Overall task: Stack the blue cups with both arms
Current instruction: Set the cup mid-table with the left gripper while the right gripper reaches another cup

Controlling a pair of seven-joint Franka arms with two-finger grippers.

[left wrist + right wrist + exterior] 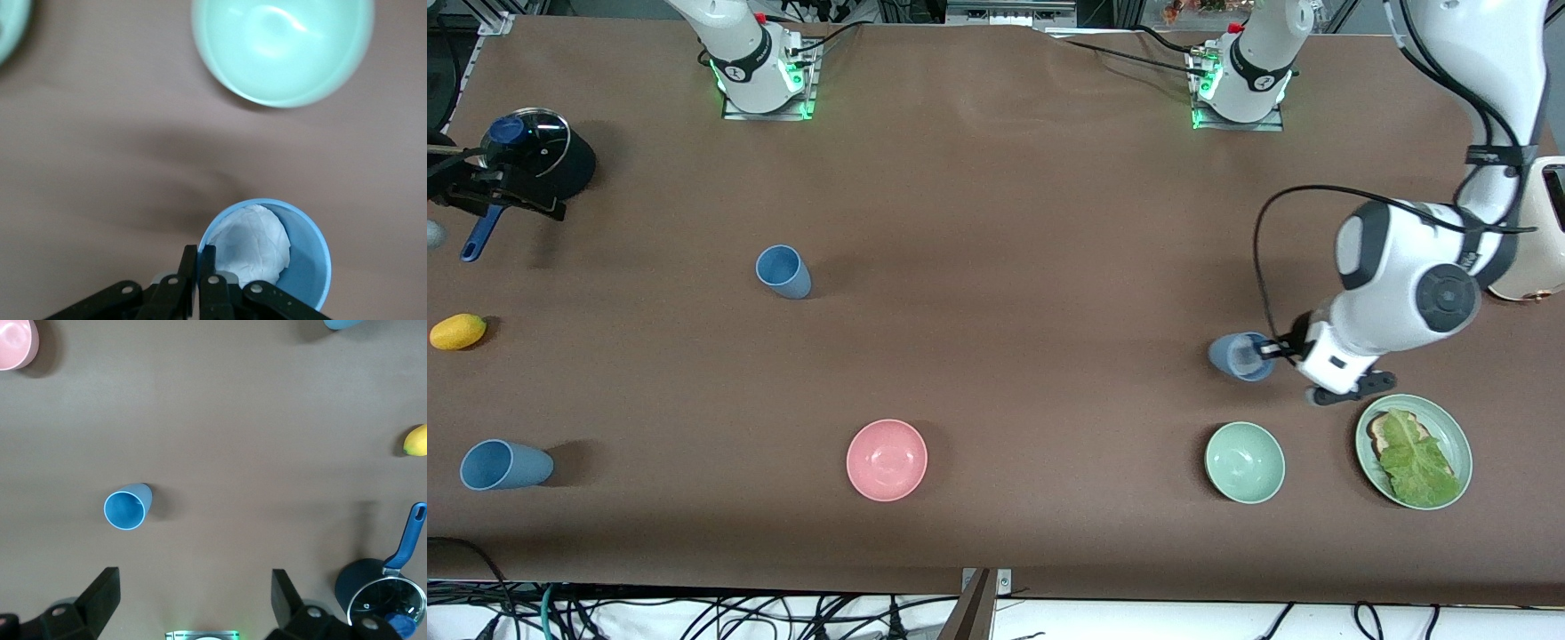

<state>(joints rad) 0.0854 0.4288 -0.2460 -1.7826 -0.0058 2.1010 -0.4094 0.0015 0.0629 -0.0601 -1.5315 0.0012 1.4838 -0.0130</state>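
Observation:
Three blue cups show in the front view. One blue cup (783, 271) stands toward the right arm's end. A second cup (505, 465) stands nearer the camera by that end's edge. My left gripper (1267, 349) is shut on the rim of the third cup (1238, 356), with one finger inside and one outside. In the left wrist view, this gripper (199, 252) pinches the cup's wall (307, 267), and something white and crumpled lies in the cup. My right gripper (195, 597) is open and empty high over the table near its base, at the left edge of the front view. It looks down on a blue cup (125, 509).
A pink bowl (887, 460), a pale green bowl (1245, 462) and a green plate (1458, 440) with bread and lettuce lie near the front edge. A lemon (458, 332) and a black pot (538, 156) with a blue handle sit at the right arm's end. A cream appliance (1538, 231) stands at the left arm's end.

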